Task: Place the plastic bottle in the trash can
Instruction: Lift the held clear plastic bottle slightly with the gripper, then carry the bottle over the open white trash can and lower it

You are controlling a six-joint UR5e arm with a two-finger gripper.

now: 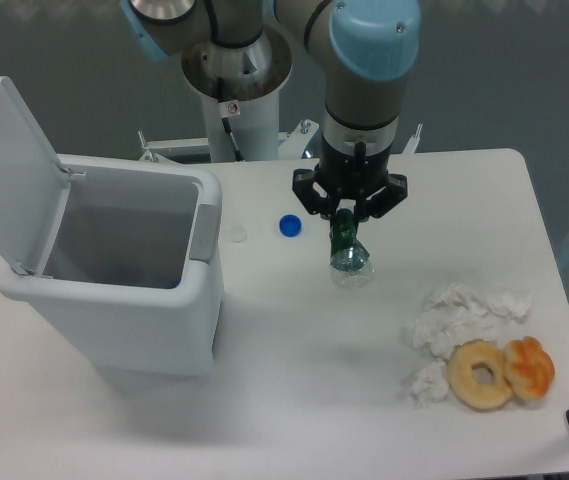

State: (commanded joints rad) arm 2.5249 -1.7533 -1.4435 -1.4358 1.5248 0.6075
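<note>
2 fingers (345, 214) at the end of the arm (364, 90) are clamped on the neck end of the bottle (347, 250), a clear green-tinted one that hangs tilted below them, its wider base lowest and toward the camera; whether that base touches the table (304, 350) or is held above it cannot be told. Left of the fingers in the picture, close by, a blue cap (290, 226) lies flat on the table, and a little farther the same way is a small white disc (237, 235). Well beyond those, far to the left of the fingers, stands the bin (154, 320), white with a grey inside, its flat lid (12, 170) hinged open and leaning back on the far-left side; nothing is visible inside it from this angle. On the other side, lower right of the fingers and well apart from them, lie crumpled white tissues (459, 315), with a pale doughnut (480, 375) touching them and an orange pastry (530, 368) pressed against the doughnut's right edge. Behind the fingers the arm's base column (236, 110) rises at the table's back edge.
</note>
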